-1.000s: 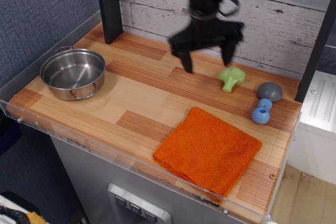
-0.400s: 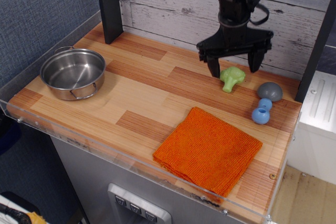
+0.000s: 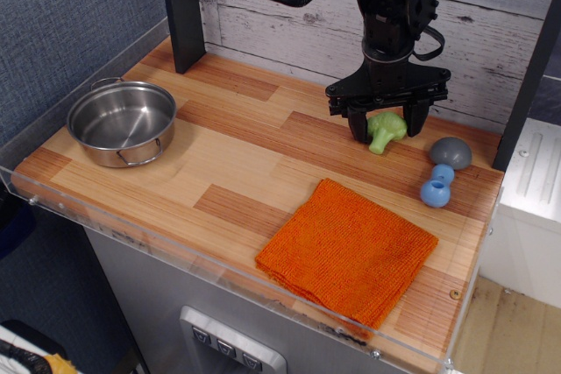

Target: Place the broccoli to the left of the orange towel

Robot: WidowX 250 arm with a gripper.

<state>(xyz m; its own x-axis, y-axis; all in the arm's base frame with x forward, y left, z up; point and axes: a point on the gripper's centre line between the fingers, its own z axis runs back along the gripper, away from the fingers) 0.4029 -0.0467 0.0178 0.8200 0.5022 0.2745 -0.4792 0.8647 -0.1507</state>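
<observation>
The light-green toy broccoli (image 3: pixel 384 134) lies on the wooden tabletop near the back wall, right of centre. My gripper (image 3: pixel 386 123) is open and lowered over it, with one finger on each side of its head; whether the fingers touch it I cannot tell. The orange towel (image 3: pixel 348 250) lies folded flat near the front edge, in front of the broccoli and apart from it.
A steel pot (image 3: pixel 123 122) stands at the left. A blue dumbbell-shaped toy (image 3: pixel 436 186) and a grey dome (image 3: pixel 450 152) lie right of the broccoli. A black post (image 3: pixel 181 10) stands at the back left. A clear raised rim (image 3: pixel 175 251) edges the table.
My gripper has moved right from the middle of the back and come down, so its open fingers now straddle the broccoli. The broccoli and the towel have not moved.
</observation>
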